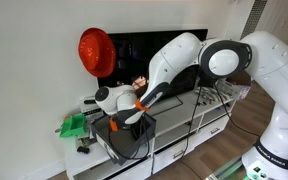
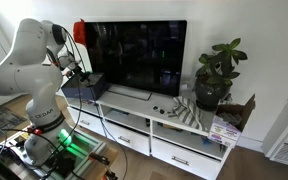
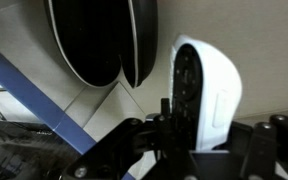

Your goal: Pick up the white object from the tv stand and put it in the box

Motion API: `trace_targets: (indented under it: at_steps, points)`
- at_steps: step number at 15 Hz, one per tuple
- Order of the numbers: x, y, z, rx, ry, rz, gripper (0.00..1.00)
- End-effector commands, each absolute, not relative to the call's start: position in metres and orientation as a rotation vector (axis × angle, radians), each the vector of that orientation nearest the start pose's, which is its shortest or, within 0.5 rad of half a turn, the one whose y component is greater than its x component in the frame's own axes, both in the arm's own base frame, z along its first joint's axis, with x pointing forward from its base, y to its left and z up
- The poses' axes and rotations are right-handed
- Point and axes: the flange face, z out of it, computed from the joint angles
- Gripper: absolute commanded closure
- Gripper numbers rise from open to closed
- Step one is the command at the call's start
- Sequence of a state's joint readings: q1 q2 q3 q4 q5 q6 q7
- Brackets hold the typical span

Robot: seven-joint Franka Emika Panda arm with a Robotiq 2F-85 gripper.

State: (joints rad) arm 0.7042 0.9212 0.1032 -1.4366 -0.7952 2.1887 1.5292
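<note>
Filling the right of the wrist view, the white object (image 3: 219, 95), a rounded shell with a dark face, rises from between the pincer's dark fingers, which look clamped on it. In an exterior view the pincer (image 1: 127, 117) hangs just over the box (image 1: 134, 138) at one end of the tv stand (image 1: 184, 145), near a green item (image 1: 72, 125). The carry looks nearly done. The next move is probably a short descent inside the thin walls, then a release.

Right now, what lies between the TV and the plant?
In an exterior view: small dark items on the stand, then a striped cloth beside the plant.
</note>
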Motion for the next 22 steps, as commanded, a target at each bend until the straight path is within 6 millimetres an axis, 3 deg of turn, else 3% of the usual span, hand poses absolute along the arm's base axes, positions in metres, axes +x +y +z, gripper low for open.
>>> trace_targets:
  at_steps: [1, 3, 4, 5, 12, 13, 18, 20, 22]
  points:
    - [0.525, 0.490, 0.117, -3.423, 0.387, -0.686, 0.94]
    - [0.527, 0.490, 0.111, -3.432, 0.370, -0.661, 0.89]
    - [0.528, 0.491, 0.109, -3.434, 0.363, -0.650, 0.52]
    - [0.529, 0.491, 0.108, -3.435, 0.358, -0.652, 0.51]
    - [0.526, 0.502, 0.122, -3.393, 0.253, -0.593, 0.04]
    - [0.524, 0.506, 0.127, -3.371, 0.229, -0.593, 0.00]
    - [0.505, 0.520, 0.157, -3.292, 0.187, -0.496, 0.00]
    - [0.495, 0.517, 0.173, -3.266, 0.191, -0.483, 0.00]
    - [0.488, 0.502, 0.190, -3.286, 0.198, -0.474, 0.00]
